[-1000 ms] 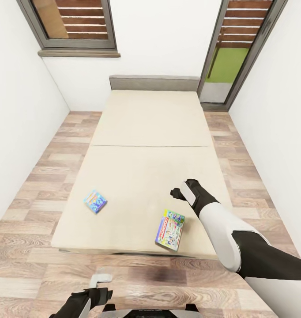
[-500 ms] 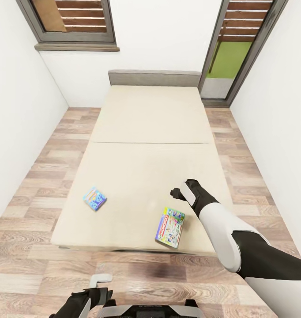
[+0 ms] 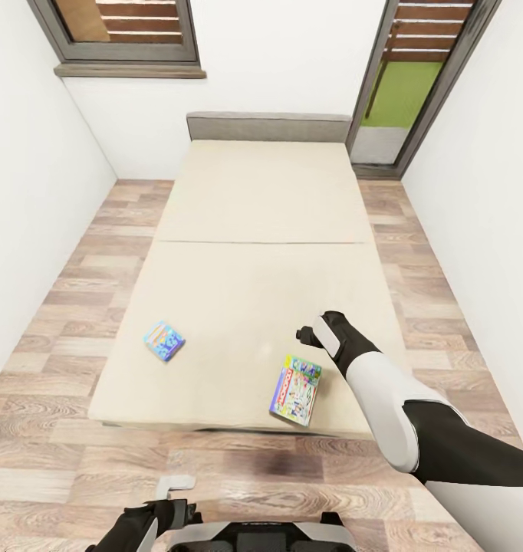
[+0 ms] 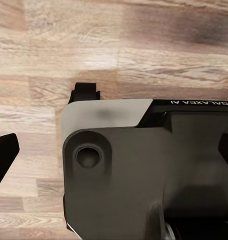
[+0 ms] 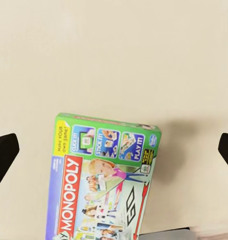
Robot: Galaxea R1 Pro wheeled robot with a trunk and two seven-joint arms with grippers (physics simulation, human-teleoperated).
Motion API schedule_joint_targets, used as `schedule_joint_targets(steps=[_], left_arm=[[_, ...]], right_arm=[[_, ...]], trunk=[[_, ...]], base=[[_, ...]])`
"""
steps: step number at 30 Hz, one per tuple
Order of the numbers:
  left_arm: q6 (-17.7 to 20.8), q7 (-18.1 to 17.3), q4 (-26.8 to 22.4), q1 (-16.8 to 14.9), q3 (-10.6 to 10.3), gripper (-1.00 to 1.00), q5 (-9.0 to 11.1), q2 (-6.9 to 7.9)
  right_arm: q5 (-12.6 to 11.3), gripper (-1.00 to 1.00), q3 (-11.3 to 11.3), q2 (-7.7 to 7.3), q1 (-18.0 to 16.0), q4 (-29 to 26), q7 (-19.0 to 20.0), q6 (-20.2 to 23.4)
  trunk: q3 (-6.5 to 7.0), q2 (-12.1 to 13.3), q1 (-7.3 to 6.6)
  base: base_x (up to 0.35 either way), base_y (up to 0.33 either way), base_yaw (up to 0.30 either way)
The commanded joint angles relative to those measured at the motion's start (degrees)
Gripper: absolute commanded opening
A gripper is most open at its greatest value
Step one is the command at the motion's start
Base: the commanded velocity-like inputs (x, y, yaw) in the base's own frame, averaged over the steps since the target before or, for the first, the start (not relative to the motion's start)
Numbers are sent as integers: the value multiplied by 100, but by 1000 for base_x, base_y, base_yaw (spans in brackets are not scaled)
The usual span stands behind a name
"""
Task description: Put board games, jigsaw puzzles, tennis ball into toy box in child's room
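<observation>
Two board games lie on the beige bed (image 3: 261, 207), near its foot end. The white-blue-green Monopoly box (image 3: 295, 390) rests flat at the right, close to the bed's edge. A smaller light-blue game box (image 3: 164, 340) lies to the left. My right gripper (image 3: 304, 335) hangs open above the mattress, just beyond the Monopoly box (image 5: 106, 180), which the right wrist view sees between the wide-spread fingers (image 5: 3, 155). My left gripper (image 3: 173, 494) is low at my left side, open over the wood floor and my own base (image 4: 144, 165). The table, toy box, puzzles and ball are out of view.
White walls close in on both sides of the bed, leaving narrow strips of plank floor (image 3: 70, 307). A window (image 3: 123, 31) and a glass door (image 3: 399, 84) are in the far wall. A grey headboard (image 3: 268, 126) ends the bed.
The whole head view has shifted a little, so the bed sits slightly higher in frame and more of my base shows. Both arms and both game boxes stay put.
</observation>
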Motion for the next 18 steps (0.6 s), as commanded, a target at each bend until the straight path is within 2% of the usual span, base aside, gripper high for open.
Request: schedule_joint_targets(steps=[1, 18], left_arm=[[33, -51, -15, -1, 48, 100, -60, -7], [32, -62, -15, -2, 48, 100, -60, -7]], right_arm=[[-47, 100, -29, 5, -2, -9, -44, 9], [-47, 100, -29, 5, -2, -9, -44, 9]], trunk=[[-15, -7, 2], [-175, -7, 2]], base=[[0, 0, 0], [0, 0, 0]])
